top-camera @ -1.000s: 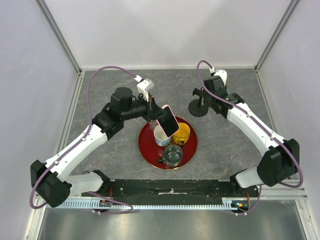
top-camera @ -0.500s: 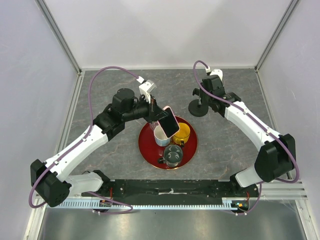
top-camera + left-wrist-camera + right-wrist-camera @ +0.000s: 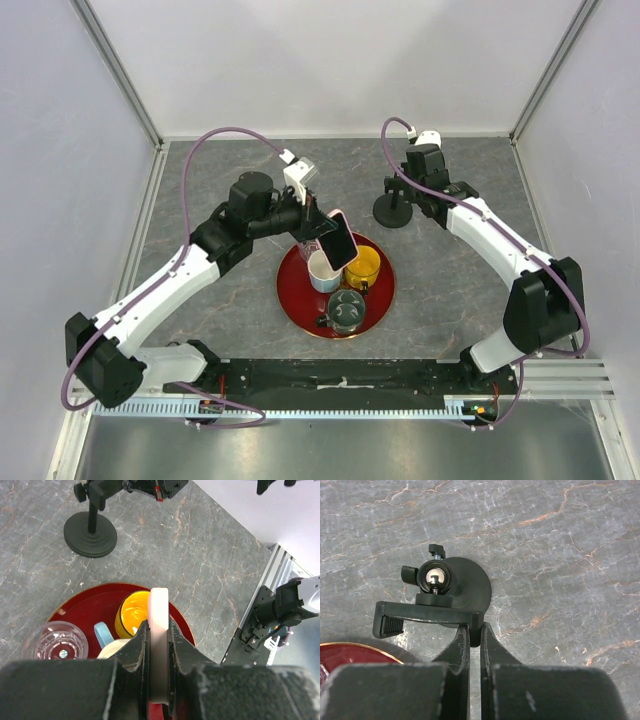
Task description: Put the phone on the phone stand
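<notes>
The phone [image 3: 340, 240], black-screened with a pale pink edge [image 3: 160, 605], hangs tilted over the red tray, my left gripper [image 3: 318, 228] shut on it. In the left wrist view both fingers [image 3: 141, 647] press its flat sides. The phone stand [image 3: 394, 208] stands on the table at the back right, with a round base [image 3: 90, 532] and a clamp bracket [image 3: 427, 614] on top. My right gripper [image 3: 475, 630] is shut on the right end of that bracket, and in the top view the right gripper [image 3: 408, 190] sits right over the stand.
A red tray [image 3: 296, 295] in the middle holds a white cup with a blue handle [image 3: 323, 272], a yellow cup [image 3: 364, 266] and a clear glass [image 3: 347, 311]. White walls close the table on three sides. The arm bases and a rail line the near edge.
My right gripper has moved left onto the stand and closed on its bracket end. The left arm has shifted slightly with the phone still in its grip.
</notes>
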Available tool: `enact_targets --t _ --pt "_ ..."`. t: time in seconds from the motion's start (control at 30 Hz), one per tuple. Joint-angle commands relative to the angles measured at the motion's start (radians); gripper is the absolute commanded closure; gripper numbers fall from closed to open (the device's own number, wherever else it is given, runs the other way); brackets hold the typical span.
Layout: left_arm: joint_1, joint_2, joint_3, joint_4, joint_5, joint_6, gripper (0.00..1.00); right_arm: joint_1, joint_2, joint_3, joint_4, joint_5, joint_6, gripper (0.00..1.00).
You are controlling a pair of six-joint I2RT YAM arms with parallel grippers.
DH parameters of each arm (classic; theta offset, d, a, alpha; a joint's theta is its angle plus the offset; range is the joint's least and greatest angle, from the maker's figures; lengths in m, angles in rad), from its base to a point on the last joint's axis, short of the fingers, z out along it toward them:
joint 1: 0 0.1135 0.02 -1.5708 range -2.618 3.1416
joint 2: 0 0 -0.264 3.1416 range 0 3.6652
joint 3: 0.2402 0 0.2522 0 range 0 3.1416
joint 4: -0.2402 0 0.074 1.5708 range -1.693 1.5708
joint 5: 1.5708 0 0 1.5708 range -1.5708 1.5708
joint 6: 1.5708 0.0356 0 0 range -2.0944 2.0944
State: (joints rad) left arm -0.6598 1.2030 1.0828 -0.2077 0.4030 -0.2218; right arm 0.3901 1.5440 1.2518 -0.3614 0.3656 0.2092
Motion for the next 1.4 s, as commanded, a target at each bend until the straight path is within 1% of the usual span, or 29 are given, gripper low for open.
enact_targets --t 0.0,0.1,0.27,0.37,0.4,0.47,0.5,0.53,0.63,0.7,0.8,0.9,0.97,1.0,1.03,1.07,1.1,1.13,1.2,1.23,1.27,1.37 --pt "-0.006 0.049 0.147 0.053 0.008 0.042 0.98 0.009 0.005 -0.011 0.061 -0.132 -0.024 1.0" --pt "-0.006 0.11 0.232 0.054 -0.036 0.048 0.98 0.009 0.007 -0.015 0.061 -0.154 -0.024 1.0" --pt "-0.004 0.214 0.382 0.041 0.005 0.075 0.98 0.009 0.016 -0.008 0.042 -0.177 0.015 1.0" --pt "-0.006 0.233 0.425 0.044 -0.003 0.079 0.98 0.009 0.016 0.006 0.023 -0.188 0.032 1.0" --pt "-0.006 0.24 0.431 0.045 -0.004 0.081 0.98 0.009 0.016 0.017 0.007 -0.192 0.044 0.98" --pt "-0.006 0.239 0.44 0.047 -0.01 0.091 0.98 0.009 0.011 0.021 -0.004 -0.201 0.055 0.8" --pt "-0.006 0.233 0.437 0.044 -0.018 0.096 0.98 0.009 0.013 0.032 -0.022 -0.218 0.073 0.68" --pt "-0.006 0.228 0.436 0.039 -0.023 0.105 0.98 0.009 0.014 0.037 -0.036 -0.226 0.081 0.51" --pt "-0.004 0.201 0.422 0.028 -0.032 0.121 0.98 0.009 -0.004 0.041 -0.067 -0.249 0.107 0.33" --pt "-0.004 0.187 0.404 0.024 -0.03 0.124 0.98 0.007 -0.024 0.035 -0.074 -0.254 0.119 0.3" --pt "-0.004 0.167 0.385 0.021 -0.02 0.124 0.98 0.004 -0.053 0.035 -0.079 -0.258 0.13 0.29" --pt "-0.004 0.156 0.371 0.021 -0.018 0.127 0.98 0.006 -0.074 0.015 -0.041 -0.243 0.053 0.33" --pt "-0.004 0.158 0.368 0.019 -0.02 0.131 0.98 0.004 -0.073 0.006 -0.022 -0.225 -0.023 0.4" --pt "-0.004 0.167 0.379 0.024 -0.02 0.136 0.98 0.003 -0.07 -0.017 0.037 -0.185 -0.046 0.53" --pt "-0.004 0.182 0.385 0.025 -0.016 0.136 0.98 0.001 -0.076 -0.053 0.099 -0.18 -0.065 0.57" --pt "-0.004 0.19 0.393 0.024 -0.015 0.136 0.98 0.001 -0.081 -0.074 0.134 -0.174 -0.07 0.64" --pt "-0.004 0.197 0.411 0.022 -0.013 0.136 0.98 0.001 -0.09 -0.1 0.169 -0.166 -0.07 0.65" --pt "-0.004 0.208 0.419 0.021 -0.015 0.131 0.98 0.001 -0.122 -0.18 0.278 -0.163 -0.07 0.65" --pt "-0.004 0.21 0.428 0.024 -0.006 0.122 0.98 0.001 -0.16 -0.257 0.364 -0.159 -0.073 0.62" --pt "-0.004 0.205 0.427 0.024 0.006 0.122 0.98 0.001 -0.201 -0.322 0.456 -0.162 -0.073 0.6" --pt "-0.004 0.202 0.427 0.022 0.011 0.121 0.98 0.001 -0.22 -0.354 0.495 -0.151 -0.076 0.55" --pt "-0.004 0.184 0.405 0.024 0.014 0.121 0.98 0.001 -0.26 -0.437 0.602 -0.149 -0.112 0.54"
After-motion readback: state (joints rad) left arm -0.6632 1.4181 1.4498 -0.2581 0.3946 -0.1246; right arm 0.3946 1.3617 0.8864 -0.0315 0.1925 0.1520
